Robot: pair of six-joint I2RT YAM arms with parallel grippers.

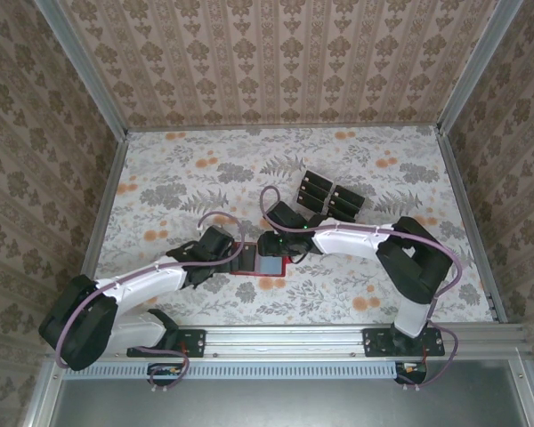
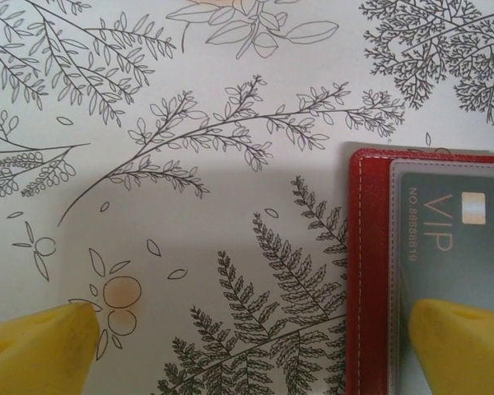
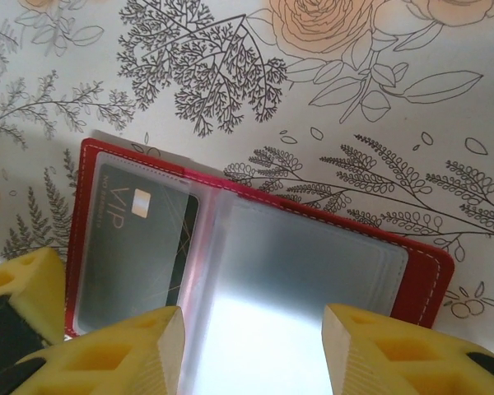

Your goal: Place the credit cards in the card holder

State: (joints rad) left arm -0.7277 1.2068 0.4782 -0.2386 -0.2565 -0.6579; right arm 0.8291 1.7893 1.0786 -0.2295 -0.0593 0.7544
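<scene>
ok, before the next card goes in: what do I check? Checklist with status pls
1. Holder open and lying flat: ok.
2. VIP card seated in its pocket: ok.
3. Other sleeve free: looks empty, but glare covers its near part, so cannot tell.
4. Right gripper open and empty, over the holder: ok.
5. Left gripper open, one finger over the holder's card side. Whether it is pinning the holder: cannot tell.
6. Spare cards grouped beyond the holder, nothing on top of them: ok.
</scene>
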